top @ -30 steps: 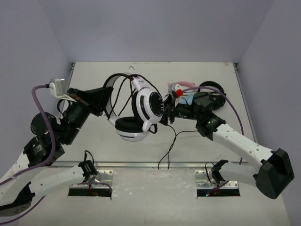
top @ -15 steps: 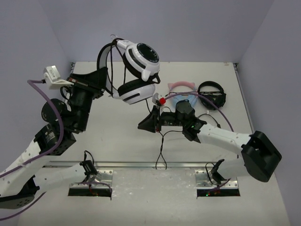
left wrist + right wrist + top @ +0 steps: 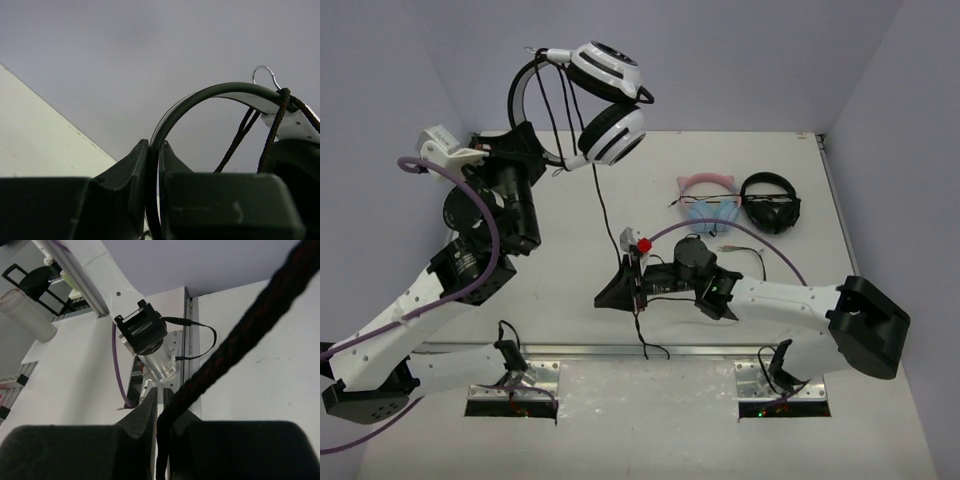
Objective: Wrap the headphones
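Note:
The white headphones (image 3: 605, 100) with black cushions hang high above the table's back left. My left gripper (image 3: 533, 140) is shut on their black-and-white headband; in the left wrist view the headband (image 3: 220, 92) rises out of the closed gripper (image 3: 154, 146). The black cable (image 3: 276, 120) is looped over the headband. From the earcups the cable (image 3: 605, 205) drops to my right gripper (image 3: 608, 297), which sits low near the table's front. In the right wrist view the gripper (image 3: 160, 391) is shut on the cable (image 3: 235, 340). The cable's tail (image 3: 642, 335) trails over the front edge.
Pink-and-blue cat-ear headphones (image 3: 705, 195) and all-black headphones (image 3: 770, 203) lie at the back right of the table. A metal rail (image 3: 720, 350) runs along the front edge. The left arm's base (image 3: 145, 340) shows in the right wrist view.
My left gripper has lifted the headphones up and to the left. My right gripper has moved left and toward the front edge along the cable, now stretched between the two grippers.

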